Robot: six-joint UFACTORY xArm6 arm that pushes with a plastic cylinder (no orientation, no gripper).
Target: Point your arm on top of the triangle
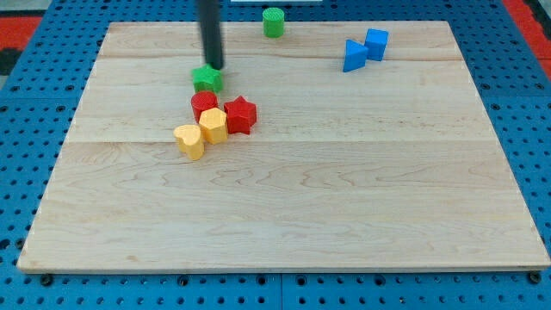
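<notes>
Blue triangle [353, 56] is sitting upper right beside a blue cube [376, 42]; my tip [213, 67] is touching the green star [207, 80], upper left. No jaws are showing.

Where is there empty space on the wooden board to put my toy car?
The whole bottom half, below the yellow heart, is bare, and the right side under the blue triangle. It's crowded around my tip: green star, red star, yellow block.

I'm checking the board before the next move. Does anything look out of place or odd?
Nothing looks damaged or toppled. The green cylinder sits at the board's top edge, apart from the rest. My tip is by the green star, far from the blue triangle.
</notes>
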